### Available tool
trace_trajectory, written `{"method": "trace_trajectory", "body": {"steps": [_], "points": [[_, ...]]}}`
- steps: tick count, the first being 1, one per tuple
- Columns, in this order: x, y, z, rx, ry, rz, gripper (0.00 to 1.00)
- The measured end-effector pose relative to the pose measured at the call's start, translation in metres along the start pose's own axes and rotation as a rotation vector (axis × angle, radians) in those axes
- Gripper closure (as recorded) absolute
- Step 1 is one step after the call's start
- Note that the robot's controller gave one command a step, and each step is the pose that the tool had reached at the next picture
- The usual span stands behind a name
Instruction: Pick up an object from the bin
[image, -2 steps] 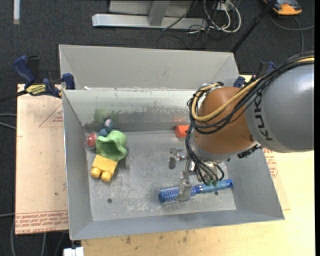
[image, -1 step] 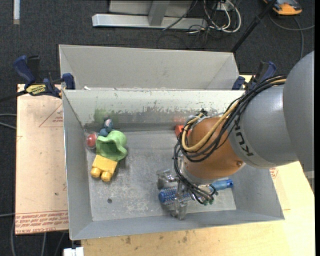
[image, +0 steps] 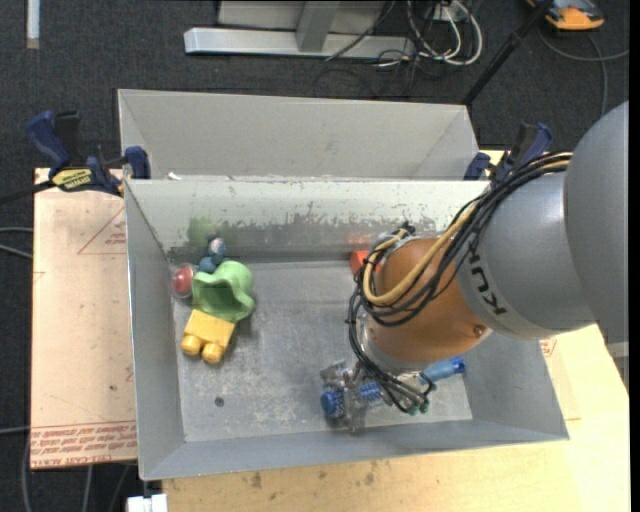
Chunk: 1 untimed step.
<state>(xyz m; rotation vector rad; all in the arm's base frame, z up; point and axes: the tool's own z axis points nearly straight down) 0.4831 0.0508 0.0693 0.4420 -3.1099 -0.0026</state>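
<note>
Arm: reaching in from the right, its orange wrist cover (image: 415, 300) and looped cables hanging over the right half of the bin (image: 150, 330)
Gripper: the gripper (image: 350, 395) is sitting low over the bin floor, near the front wall and a little right of the middle
Grip state: cables and cover are crowding the tip, so I cannot tell whether it is open or closed
Nearest thing: a small blue object (image: 331, 403) is lying on the floor right against the gripper, on the view's left of it; whether it is being gripped I cannot tell
Other side: a blue stick (image: 447, 369) is poking out from under the cover, to the view's right of the gripper
Back wall: a small orange-red thing (image: 357, 261) is lying by the back wall, partly behind the cover
Left heap: a green floppy toy (image: 225, 290) is resting against a yellow block (image: 207, 335), with a red ball (image: 182, 282) and a small teal piece (image: 210, 262) beside it, all well apart from the gripper
</note>
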Motion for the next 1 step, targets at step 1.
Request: {"method": "trace_trajectory", "body": {"steps": [1], "points": [[-0.0233,-0.0044,-0.1642,0.003,-0.01,-0.108,1.0]]}}
